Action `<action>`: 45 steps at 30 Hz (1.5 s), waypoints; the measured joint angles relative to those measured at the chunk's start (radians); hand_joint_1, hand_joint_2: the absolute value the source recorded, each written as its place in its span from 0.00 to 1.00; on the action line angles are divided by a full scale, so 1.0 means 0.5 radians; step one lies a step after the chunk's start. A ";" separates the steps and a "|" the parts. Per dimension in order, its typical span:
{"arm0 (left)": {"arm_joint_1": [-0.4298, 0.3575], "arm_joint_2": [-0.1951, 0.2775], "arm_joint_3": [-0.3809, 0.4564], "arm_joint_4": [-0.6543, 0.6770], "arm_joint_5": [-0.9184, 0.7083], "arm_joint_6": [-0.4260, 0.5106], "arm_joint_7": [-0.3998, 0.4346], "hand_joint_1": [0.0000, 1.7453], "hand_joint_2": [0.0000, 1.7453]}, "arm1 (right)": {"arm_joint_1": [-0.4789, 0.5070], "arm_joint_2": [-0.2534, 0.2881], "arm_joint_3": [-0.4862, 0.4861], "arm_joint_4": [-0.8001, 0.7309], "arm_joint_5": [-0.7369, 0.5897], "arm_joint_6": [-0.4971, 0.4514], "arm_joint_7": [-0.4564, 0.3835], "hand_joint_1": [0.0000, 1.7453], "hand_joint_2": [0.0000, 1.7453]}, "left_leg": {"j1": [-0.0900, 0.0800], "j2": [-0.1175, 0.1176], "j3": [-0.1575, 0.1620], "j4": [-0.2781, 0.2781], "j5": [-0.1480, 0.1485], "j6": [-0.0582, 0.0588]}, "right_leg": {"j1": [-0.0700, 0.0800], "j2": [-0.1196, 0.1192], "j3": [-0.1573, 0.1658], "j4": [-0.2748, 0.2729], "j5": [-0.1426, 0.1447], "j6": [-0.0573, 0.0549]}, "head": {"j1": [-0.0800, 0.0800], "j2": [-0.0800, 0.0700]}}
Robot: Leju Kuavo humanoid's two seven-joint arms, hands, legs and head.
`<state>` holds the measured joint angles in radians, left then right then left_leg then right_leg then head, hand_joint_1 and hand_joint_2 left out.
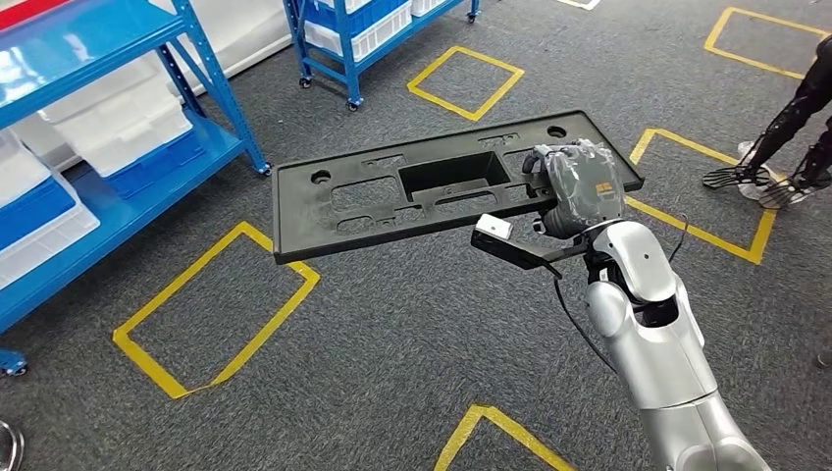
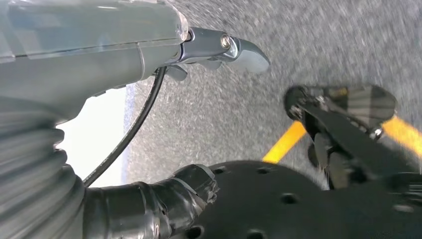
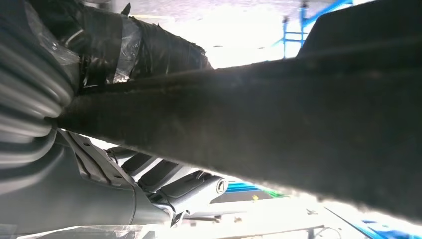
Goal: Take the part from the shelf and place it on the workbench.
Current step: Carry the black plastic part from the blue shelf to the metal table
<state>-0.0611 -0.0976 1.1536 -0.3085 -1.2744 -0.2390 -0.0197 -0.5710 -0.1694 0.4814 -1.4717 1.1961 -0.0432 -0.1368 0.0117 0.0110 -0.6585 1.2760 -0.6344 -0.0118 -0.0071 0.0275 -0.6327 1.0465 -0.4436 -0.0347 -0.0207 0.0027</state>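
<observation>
The part is a long flat black plastic panel (image 1: 392, 201) with a rectangular recess in its middle and several cut-outs. It hangs level above the grey carpet, away from the shelf. My right hand (image 1: 579, 186) grips its right end, with the fingers wrapped over the top edge. In the right wrist view the panel's dark underside (image 3: 298, 124) crosses the picture, clamped between the taped thumb (image 3: 139, 45) and the fingers (image 3: 169, 179). My left hand (image 2: 89, 59) hangs over the carpet with its fingers apart and nothing in it.
A blue shelf (image 1: 147, 191) with white bins (image 1: 128, 123) stands at the left. A second blue rack (image 1: 343, 44) is at the back. Yellow tape squares (image 1: 211, 314) mark the grey carpet. A black robot's legs and feet (image 1: 775, 167) are at the right edge.
</observation>
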 joint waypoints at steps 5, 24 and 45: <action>0.004 0.010 0.000 0.012 -0.018 0.004 -0.003 0.00 1.00 | 0.003 -0.022 -0.001 -0.040 0.016 0.013 0.023 1.00 1.00 | -0.002 -0.118 0.115 -0.339 0.267 0.046 | 0.006 0.134 -0.005 0.017 0.001 0.003 | 0.001 0.000; -0.007 0.030 -0.004 0.037 -0.042 0.022 0.005 0.00 1.00 | 0.133 -0.100 -0.022 -0.200 0.091 0.015 0.083 1.00 1.00 | -0.013 0.180 0.234 -0.531 0.277 0.018 | -0.018 -0.141 0.003 0.017 -0.025 0.091 | 0.000 0.000; -0.009 0.147 0.026 0.076 -0.018 -0.011 0.027 0.00 1.00 | 0.018 0.188 0.019 -0.100 0.245 0.058 0.207 1.00 1.00 | -0.003 -0.035 0.187 -0.563 0.347 0.090 | 0.010 0.017 -0.131 0.258 -0.154 0.081 | 0.002 0.000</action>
<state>-0.0655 -0.0240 1.1667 -0.2705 -1.2833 -0.2446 -0.0065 -0.5622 -0.0755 0.4909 -1.5216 1.3188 -0.0140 -0.0336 0.0102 -0.0067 -0.5650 0.9946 -0.4611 0.0333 -0.0023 0.0360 -0.6981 1.1755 -0.5206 0.0056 -0.0196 0.0027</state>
